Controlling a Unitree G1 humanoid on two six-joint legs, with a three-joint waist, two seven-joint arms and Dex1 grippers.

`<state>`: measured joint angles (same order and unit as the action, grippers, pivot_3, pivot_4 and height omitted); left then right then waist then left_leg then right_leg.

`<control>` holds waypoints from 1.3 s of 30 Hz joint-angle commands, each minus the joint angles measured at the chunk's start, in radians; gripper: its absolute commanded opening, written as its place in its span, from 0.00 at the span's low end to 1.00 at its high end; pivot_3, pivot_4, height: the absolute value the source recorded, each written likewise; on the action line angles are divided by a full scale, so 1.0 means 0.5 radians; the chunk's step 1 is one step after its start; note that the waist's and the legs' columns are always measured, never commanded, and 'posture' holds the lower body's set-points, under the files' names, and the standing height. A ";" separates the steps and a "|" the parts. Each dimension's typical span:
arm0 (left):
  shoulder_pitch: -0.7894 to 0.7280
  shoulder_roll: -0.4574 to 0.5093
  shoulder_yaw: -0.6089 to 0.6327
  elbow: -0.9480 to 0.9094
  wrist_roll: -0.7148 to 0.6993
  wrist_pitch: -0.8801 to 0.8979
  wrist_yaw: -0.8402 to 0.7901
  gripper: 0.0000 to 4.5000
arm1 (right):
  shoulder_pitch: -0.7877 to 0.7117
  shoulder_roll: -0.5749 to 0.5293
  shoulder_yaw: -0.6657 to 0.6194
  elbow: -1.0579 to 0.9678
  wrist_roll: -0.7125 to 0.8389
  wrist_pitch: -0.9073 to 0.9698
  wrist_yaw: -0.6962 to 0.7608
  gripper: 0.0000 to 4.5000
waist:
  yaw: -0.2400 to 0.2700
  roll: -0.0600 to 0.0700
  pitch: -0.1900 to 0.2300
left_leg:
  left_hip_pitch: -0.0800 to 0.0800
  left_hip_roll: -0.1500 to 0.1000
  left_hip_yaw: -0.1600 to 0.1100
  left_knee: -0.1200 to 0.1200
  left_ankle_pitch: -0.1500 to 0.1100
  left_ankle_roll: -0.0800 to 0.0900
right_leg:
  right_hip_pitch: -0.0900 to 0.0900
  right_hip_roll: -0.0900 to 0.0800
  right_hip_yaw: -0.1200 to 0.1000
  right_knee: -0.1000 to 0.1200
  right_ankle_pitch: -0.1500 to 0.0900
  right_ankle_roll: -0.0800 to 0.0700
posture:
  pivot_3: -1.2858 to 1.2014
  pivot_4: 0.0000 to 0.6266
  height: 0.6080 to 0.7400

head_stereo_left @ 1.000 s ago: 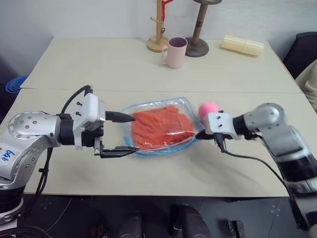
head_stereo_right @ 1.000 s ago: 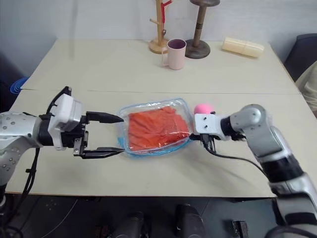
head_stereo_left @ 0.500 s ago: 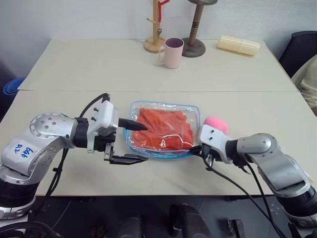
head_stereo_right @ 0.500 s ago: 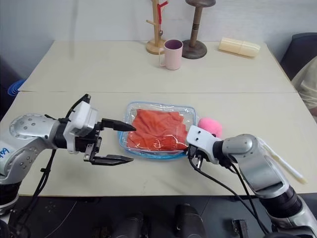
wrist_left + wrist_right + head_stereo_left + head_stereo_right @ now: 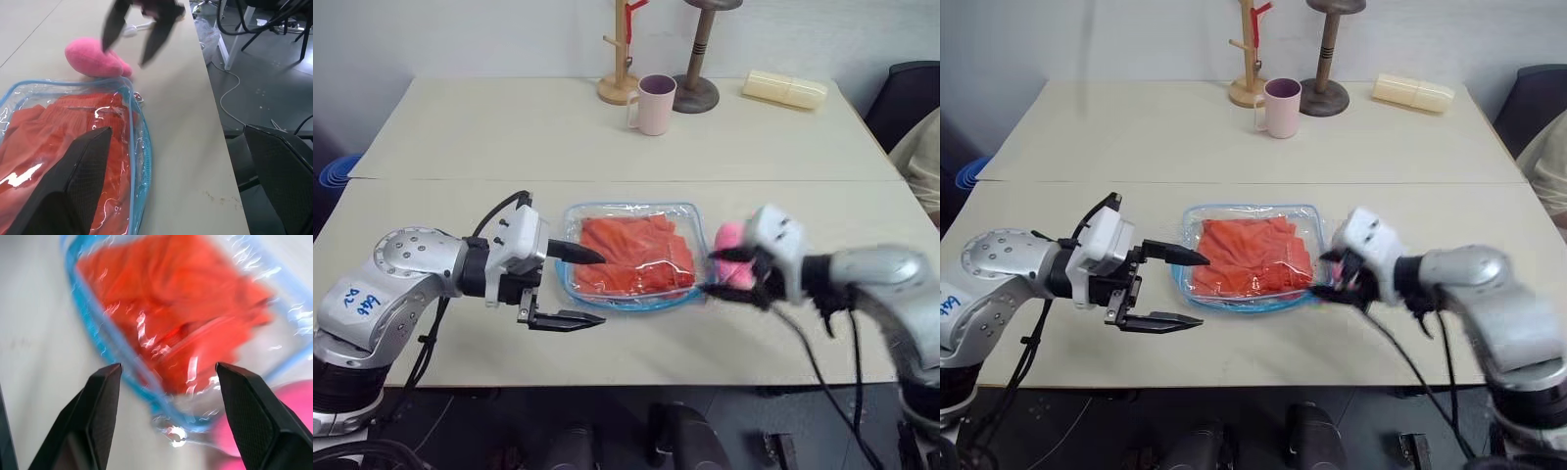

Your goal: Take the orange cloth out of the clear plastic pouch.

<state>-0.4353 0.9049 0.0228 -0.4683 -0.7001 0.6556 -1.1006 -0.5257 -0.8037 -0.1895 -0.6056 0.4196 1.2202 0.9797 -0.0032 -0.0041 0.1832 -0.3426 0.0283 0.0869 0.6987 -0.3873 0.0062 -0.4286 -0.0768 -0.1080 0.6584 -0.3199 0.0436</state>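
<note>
Orange wrinkled cloth (image 5: 634, 257) lies inside the clear blue-trimmed plastic pouch (image 5: 570, 282); left gripper (image 5: 578, 286) spread wide beside it, right gripper (image 5: 166, 377) seemingly released, empty.

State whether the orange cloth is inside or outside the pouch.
Inside: the orange cloth lies under the shiny film of the clear plastic pouch.

We found bare desk (image 5: 460, 137) between the clear plastic pouch (image 5: 631, 257) and the far edge, where a pink mug (image 5: 655, 103) and two wooden stands (image 5: 697, 59) stood. A pink plush (image 5: 728, 240) crowded the pouch's right-edge side, blocking approach there.
</note>
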 commanded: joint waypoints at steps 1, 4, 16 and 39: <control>0.008 0.005 0.051 -0.041 -0.004 -0.062 -0.031 1.00 | -0.042 -0.083 -0.236 0.272 0.037 0.048 -0.104 0.71 | 0.001 -0.001 -0.001 | 0.001 0.000 0.000 -0.001 0.000 0.000 | 0.001 0.000 0.000 0.000 0.000 0.000 | 0.52 0.24 1.00; -0.008 -0.016 0.017 -0.021 0.020 -0.092 -0.038 1.00 | -0.003 -0.097 -0.157 0.597 -0.124 -0.186 -0.265 0.71 | 0.001 -0.003 -0.002 | 0.000 -0.001 0.001 -0.002 0.000 0.001 | 0.002 0.000 0.000 0.000 0.000 0.000 | 0.52 0.24 1.00; -0.091 -0.043 -0.016 0.023 0.059 -0.115 -0.071 1.00 | 0.061 0.290 -0.009 1.092 0.019 -0.415 -0.366 0.50 | -0.026 -0.003 -0.002 | 0.006 0.001 0.008 -0.002 0.001 -0.001 | 0.001 0.002 0.006 0.002 0.000 0.000 | 0.52 0.24 1.00; -0.265 -0.136 -0.062 0.105 0.075 -0.049 0.003 1.00 | 0.663 -0.244 0.347 0.112 -0.144 -1.605 0.368 0.01 | -0.005 -0.005 0.000 | 0.010 0.001 0.010 -0.006 0.000 -0.001 | 0.003 0.003 0.008 -0.003 0.000 0.001 | 0.52 0.24 1.00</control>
<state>-0.5457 0.8398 -0.0128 -0.4132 -0.6638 0.6347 -1.1025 -0.1850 -0.9180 -0.1102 -0.5069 0.4472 0.5374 1.1571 -0.0057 -0.0069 0.1829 -0.3371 0.0286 0.0925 0.6963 -0.3871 0.0058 -0.4271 -0.0752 -0.1035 0.6569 -0.3198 0.0440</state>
